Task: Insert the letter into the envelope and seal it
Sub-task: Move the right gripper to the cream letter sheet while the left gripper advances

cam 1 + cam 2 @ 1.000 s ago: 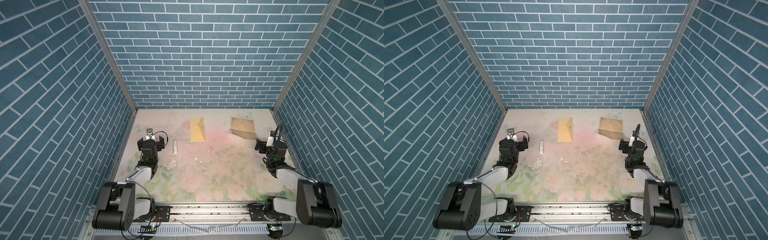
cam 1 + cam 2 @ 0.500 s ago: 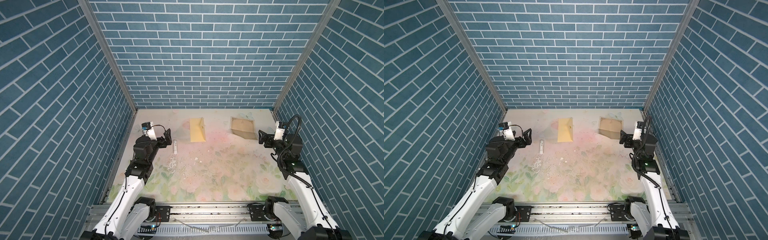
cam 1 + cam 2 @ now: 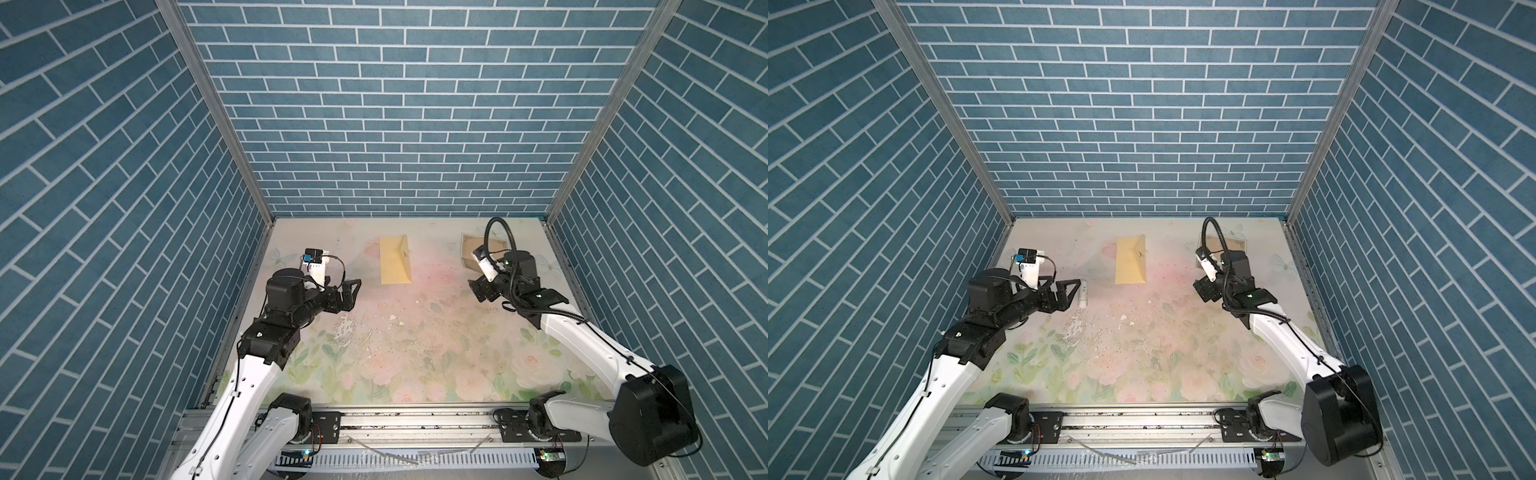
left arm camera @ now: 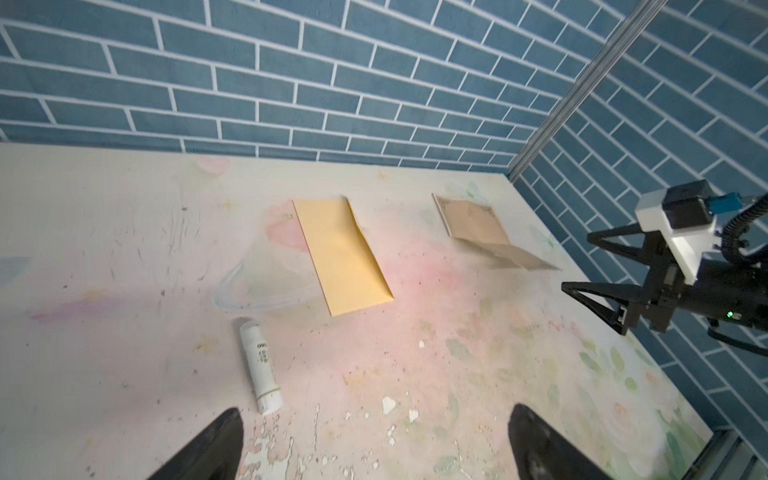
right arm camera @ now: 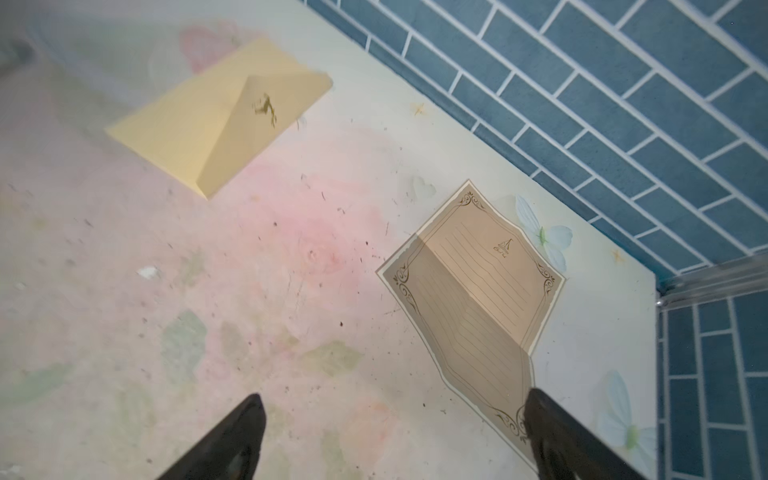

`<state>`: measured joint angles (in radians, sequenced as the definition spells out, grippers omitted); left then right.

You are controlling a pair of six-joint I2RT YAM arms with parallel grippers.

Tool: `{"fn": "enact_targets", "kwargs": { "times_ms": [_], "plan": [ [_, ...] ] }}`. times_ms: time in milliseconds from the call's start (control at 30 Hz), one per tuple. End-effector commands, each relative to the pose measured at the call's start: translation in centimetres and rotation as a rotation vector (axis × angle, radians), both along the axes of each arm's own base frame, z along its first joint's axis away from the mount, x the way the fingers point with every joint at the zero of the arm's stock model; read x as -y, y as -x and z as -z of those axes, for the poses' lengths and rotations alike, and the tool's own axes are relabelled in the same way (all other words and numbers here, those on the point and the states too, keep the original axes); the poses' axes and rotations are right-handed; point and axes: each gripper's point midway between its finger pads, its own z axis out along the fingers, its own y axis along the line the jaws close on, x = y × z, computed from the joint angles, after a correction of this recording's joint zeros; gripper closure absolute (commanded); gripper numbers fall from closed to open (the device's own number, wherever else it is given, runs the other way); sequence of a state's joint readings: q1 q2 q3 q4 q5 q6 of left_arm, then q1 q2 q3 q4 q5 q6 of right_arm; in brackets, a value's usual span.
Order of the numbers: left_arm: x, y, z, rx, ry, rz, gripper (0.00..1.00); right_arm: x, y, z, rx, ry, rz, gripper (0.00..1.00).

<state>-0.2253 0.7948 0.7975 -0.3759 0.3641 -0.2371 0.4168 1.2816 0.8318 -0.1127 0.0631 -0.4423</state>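
Observation:
The pale-yellow envelope (image 3: 395,262) (image 3: 1131,262) lies flat at the back middle of the table, its triangular flap (image 5: 253,124) folded over with a small dark mark. The tan bordered letter (image 5: 478,291) (image 4: 478,226) lies creased at the back right, one half raised; in both top views the right arm covers most of the letter (image 3: 468,249) (image 3: 1236,245). My right gripper (image 5: 390,405) (image 3: 480,291) hovers open just in front of the letter's near corner. My left gripper (image 4: 376,419) (image 3: 1073,291) hangs open and empty left of the envelope.
A white glue stick (image 4: 259,365) (image 3: 1083,294) lies on the floral table (image 3: 436,332) just beyond the left fingertips. Paint flakes (image 4: 388,405) dot the middle. Blue brick walls (image 3: 395,124) close in the back and both sides.
Both arms have lifted from a low folded pose and reached forward over the table. The right gripper has swung toward the letter; the left now points toward the glue stick. Papers unmoved.

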Motion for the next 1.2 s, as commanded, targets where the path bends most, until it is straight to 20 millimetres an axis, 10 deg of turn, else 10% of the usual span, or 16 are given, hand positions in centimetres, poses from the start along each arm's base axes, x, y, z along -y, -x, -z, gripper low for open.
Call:
{"fn": "enact_targets", "kwargs": {
  "times_ms": [0, 633, 1167],
  "plan": [
    [0.5, 1.5, 0.7, -0.023, -0.013, 0.06, 0.0, 0.8, -2.2, -0.5, 0.112, 0.299, -0.037, 0.03],
    [-0.4, 1.3, 1.2, -0.022, 0.09, -0.055, 0.0, 1.7, -10.0, 6.6, 0.172, 0.666, 0.014, 0.24],
    [-0.1, 0.9, 2.8, -0.053, 0.133, -0.064, 0.0, 2.4, -10.5, 10.3, 0.142, 0.715, -0.006, 0.73]
  ]
}}
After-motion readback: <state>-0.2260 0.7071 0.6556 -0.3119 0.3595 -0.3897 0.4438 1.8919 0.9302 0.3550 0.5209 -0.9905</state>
